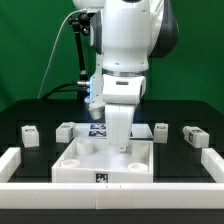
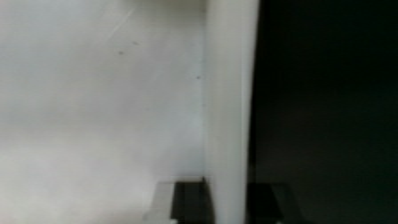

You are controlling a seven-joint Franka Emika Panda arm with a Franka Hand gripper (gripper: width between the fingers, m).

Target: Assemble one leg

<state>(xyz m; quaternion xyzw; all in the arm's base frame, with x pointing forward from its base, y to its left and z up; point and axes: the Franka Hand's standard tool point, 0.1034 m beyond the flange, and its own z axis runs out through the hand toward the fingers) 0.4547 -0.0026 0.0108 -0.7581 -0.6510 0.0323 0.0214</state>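
Note:
Several legs lie on the black table in the exterior view: two toward its left and two toward its right. Each is a small white block. The large white tray sits in the middle front. My gripper reaches straight down onto the tray's far part. In the wrist view my gripper has a dark finger on each side of a white upright strip, the tray's rim, and touches it on both sides. No leg is in the jaws.
A low white wall runs along the front and both sides of the work area, and a small tag is on the tray's front face. The marker board lies behind the tray, partly hidden by the arm. A green backdrop stands behind.

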